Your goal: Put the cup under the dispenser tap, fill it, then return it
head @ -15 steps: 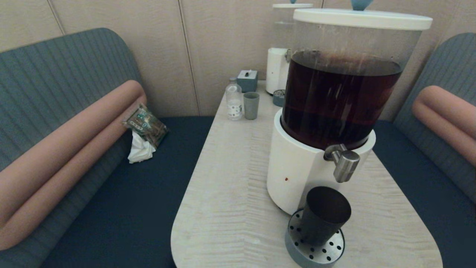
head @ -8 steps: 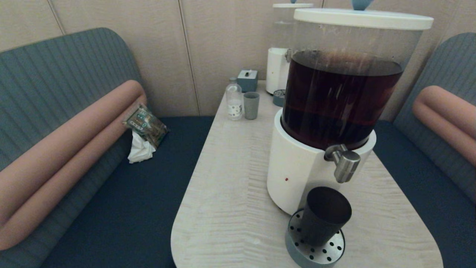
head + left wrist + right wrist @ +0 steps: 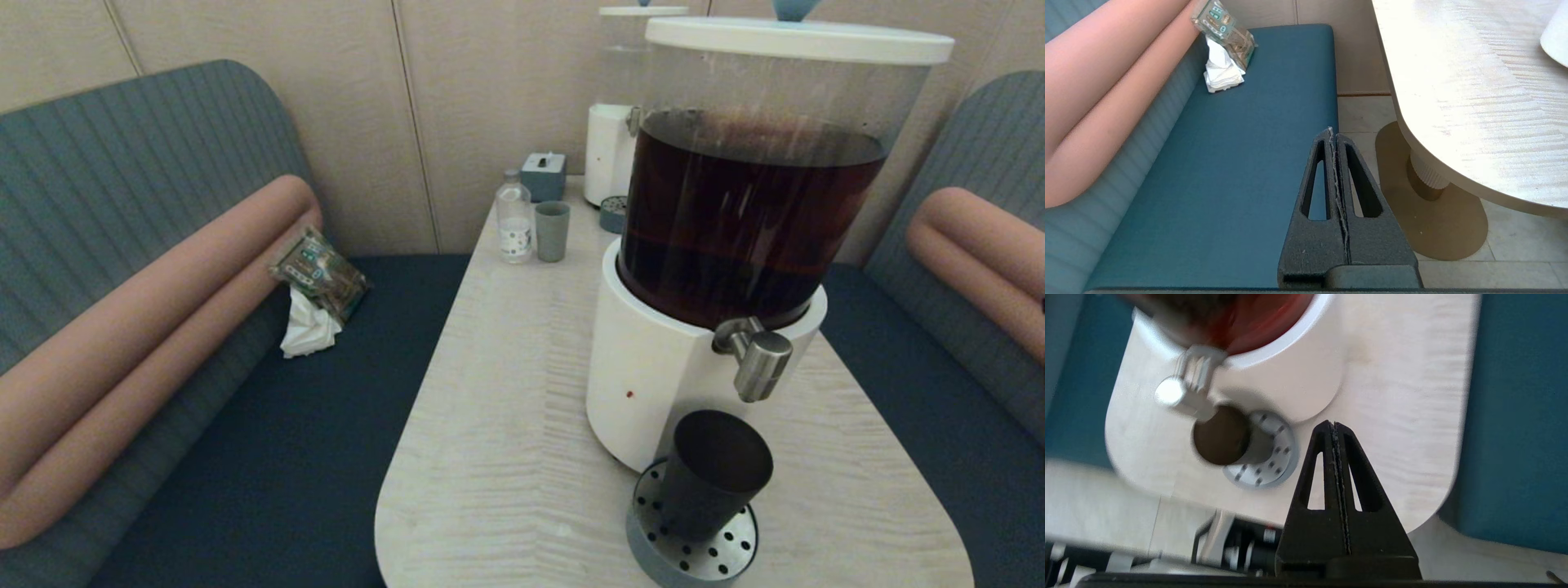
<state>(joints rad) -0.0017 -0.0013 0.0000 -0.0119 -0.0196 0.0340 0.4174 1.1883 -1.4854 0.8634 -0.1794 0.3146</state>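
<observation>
The cup (image 3: 712, 474) is set on the round holed tray (image 3: 692, 547), under the dispenser tap (image 3: 755, 356). Both the left gripper (image 3: 1335, 136) and right gripper (image 3: 1334, 430) are seen pressed closed, holding nothing. A grey-green cup (image 3: 552, 231) and bottle (image 3: 513, 216) are placed far back.

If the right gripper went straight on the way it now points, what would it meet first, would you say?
Probably the bare tabletop. The right gripper, fingers shut, points at the wood beside the dispenser's white base, clear of the cup and drip tray. Depth is uncertain.
</observation>
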